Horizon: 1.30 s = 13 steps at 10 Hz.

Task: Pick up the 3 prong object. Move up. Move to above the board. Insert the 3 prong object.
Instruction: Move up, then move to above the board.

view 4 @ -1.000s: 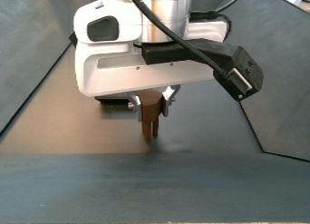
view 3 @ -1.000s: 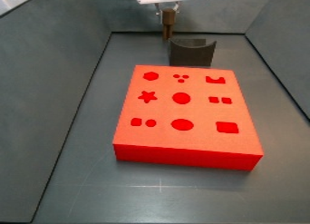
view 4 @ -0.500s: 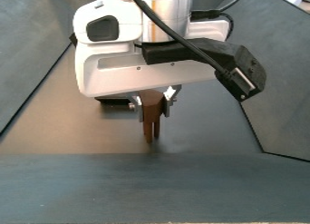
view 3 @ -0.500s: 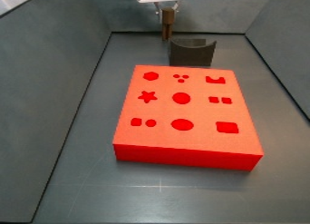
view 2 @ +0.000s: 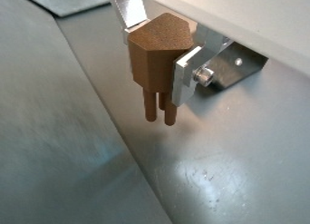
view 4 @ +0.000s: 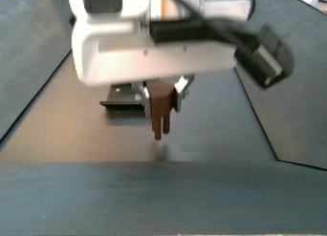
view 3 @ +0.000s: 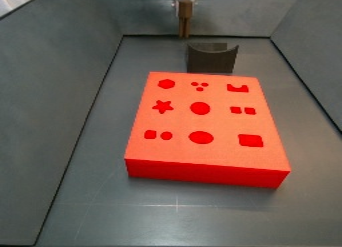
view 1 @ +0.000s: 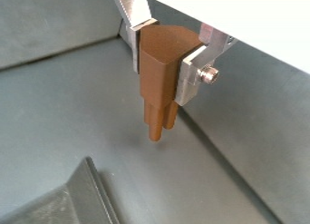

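The dark grey flat surface lies under everything, walled in by grey panels. On it, the large flat bright red rectangular board sits near the middle, its top cut with recessed shapes: a star, circles, rectangles and three small dots at its far edge. Just behind the board stands the dark curved fixture.

My claw hangs at the far end of the surface, beyond the fixture and well apart from the board. It is clamped on the small narrow brown wooden 3 prong object; in both wrist views the flat silver fingers press its flanks and the prongs point straight down.

Compared with half a second ago, I sit higher: in a side view the 3 prong object has its tips clear of the surface, with a gap below where they had nearly touched, and my white housing is blurred by motion. In a side view the peg also shows further up against the back wall.

I judge the pick-up done and the lift under way. The carry over the board and the insertion, likely into the three dots, are yet to come.
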### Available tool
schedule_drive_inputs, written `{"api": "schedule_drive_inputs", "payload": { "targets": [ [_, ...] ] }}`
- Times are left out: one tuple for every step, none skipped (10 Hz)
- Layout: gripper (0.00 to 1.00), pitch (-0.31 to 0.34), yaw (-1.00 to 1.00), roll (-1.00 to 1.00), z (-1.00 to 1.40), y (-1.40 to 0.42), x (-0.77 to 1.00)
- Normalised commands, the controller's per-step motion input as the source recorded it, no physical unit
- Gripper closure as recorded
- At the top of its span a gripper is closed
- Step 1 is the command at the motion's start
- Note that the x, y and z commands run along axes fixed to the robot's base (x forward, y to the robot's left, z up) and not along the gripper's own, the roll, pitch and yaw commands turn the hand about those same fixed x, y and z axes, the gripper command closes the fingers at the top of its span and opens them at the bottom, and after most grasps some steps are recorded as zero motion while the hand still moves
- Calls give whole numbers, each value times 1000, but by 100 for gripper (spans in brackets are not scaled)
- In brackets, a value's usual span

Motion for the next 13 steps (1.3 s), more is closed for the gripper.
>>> {"api": "schedule_drive_inputs", "payload": {
  "targets": [
    [100, 30, 16, 38, 399, -4, -19],
    [100, 42, 12, 51, 233, -5, -20],
    [100, 147, -167, -51, 1000, 505, -12],
    [100, 158, -163, -68, 1000, 502, -12],
    [100, 161, -145, -96, 1000, 474, -7],
    [100, 134, -78, -95, 1000, 425, 4],
    [100, 119, -61, -86, 1000, 418, 2],
    [100, 98, -40, -78, 1000, 381, 6],
    [100, 89, -36, -73, 1000, 366, 7],
    [100, 87, -28, -67, 1000, 332, 11],
    [100, 88, -23, -66, 1000, 294, 16],
    [100, 87, -25, -60, 1000, 246, 20],
    [100, 92, -25, -52, 903, 192, 19]
  ]
}}
